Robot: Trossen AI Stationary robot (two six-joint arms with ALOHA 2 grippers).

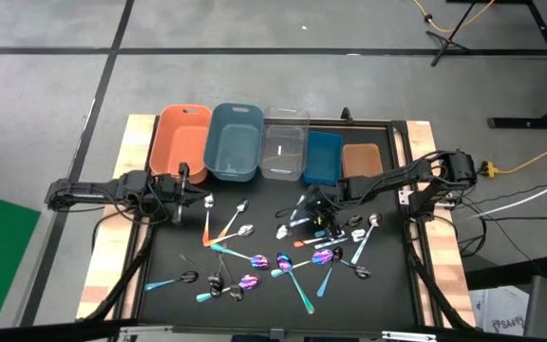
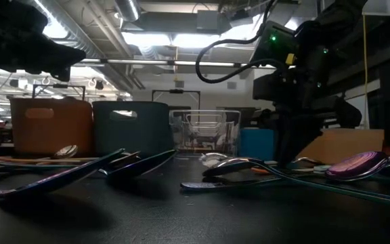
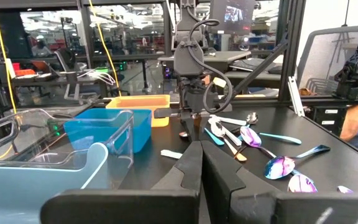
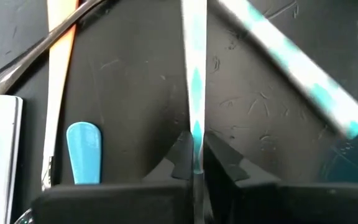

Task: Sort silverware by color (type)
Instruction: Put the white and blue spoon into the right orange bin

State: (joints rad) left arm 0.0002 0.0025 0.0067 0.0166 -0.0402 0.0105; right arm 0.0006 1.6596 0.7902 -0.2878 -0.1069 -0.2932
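Note:
The silverware (image 1: 283, 252) lies scattered over the black mat: silver, purple with teal handles, blue-handled, orange-handled and black pieces. My right gripper (image 1: 313, 201) reaches down into the cluster right of the mat's middle and is shut on a slim utensil with a white and teal handle. In the right wrist view, an orange handle (image 4: 59, 81), a blue handle end (image 4: 83, 152) and another white and teal handle (image 4: 291, 62) lie close by. My left gripper (image 3: 201, 163) is shut on nothing and hovers level at the mat's far left, near the orange bin. My right gripper pinches the utensil's thin handle (image 4: 195, 134) between its two fingertips (image 4: 180, 158). It comes steeply from above, slanting from the table's right. The handle runs straight out ahead between the fingers, low over the mat; whether it is lifted clear I cannot tell.
Along the far edge stand an orange bin (image 1: 180, 141), a grey-blue bin (image 1: 235, 141), a clear bin (image 1: 284, 144), a blue bin (image 1: 323, 157) and a brown bin (image 1: 362, 160). Wooden table edges frame the mat on both sides.

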